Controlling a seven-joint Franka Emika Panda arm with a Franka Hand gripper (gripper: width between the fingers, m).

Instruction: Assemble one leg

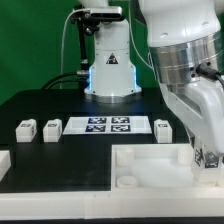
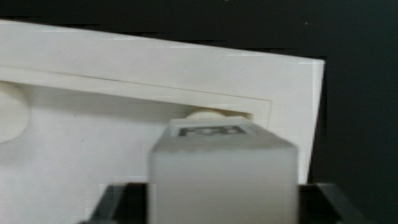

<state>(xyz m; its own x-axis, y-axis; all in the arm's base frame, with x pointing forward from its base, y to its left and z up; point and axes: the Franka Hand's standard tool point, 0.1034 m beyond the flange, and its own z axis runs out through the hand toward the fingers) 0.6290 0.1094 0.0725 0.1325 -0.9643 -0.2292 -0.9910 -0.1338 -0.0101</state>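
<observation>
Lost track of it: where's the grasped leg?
Wrist view: the leg is in the pincer, by a socket of the tray, at the exterior view's right.

From here this reads as a robotics lab. The arm's base (image 1: 110,75), with its warning sticker (image 1: 110,61), stands on a black tabletop (image 1: 40,105). A green screen (image 1: 30,40) hangs behind and cables (image 1: 70,55) loop beside it. The marker board (image 1: 105,126) and each leg (image 1: 25,129) carry printed tags.

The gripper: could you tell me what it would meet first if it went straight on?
Probably the white tray: the gripper holds the leg aimed at a round corner socket; the gap is unclear.
</observation>
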